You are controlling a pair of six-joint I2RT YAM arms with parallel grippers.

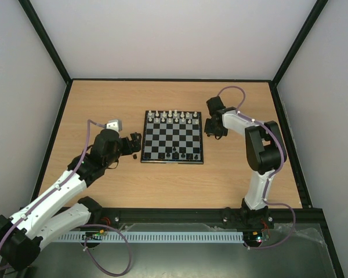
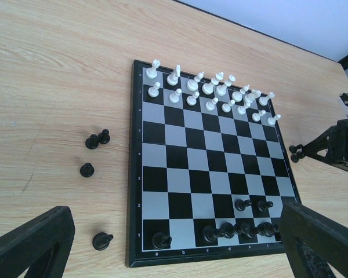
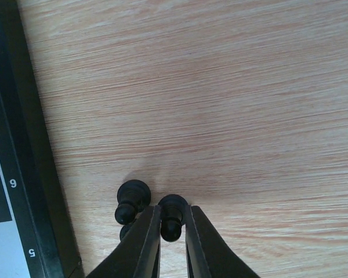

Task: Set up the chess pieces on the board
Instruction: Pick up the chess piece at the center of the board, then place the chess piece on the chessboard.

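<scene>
The board (image 1: 173, 138) lies mid-table, with white pieces (image 2: 209, 92) filling its far rows. Several black chess pieces (image 2: 238, 230) stand on its near rows, a rook (image 2: 160, 239) in the corner. More black pieces (image 2: 87, 169) stand loose on the wood to its left. My right gripper (image 3: 173, 209) is at the board's right side, shut on a black pawn (image 3: 170, 230) that stands on the table. A second pawn (image 3: 129, 202) stands just left of it. My left gripper (image 2: 175, 211) hangs open over the wood to the board's left.
The board's dark border (image 3: 23, 174) runs down the left edge of the right wrist view, close to the pawns. Black frame rails (image 1: 174, 79) edge the wooden table. In the top view, a loose black piece (image 1: 134, 155) sits near the left gripper (image 1: 133, 143).
</scene>
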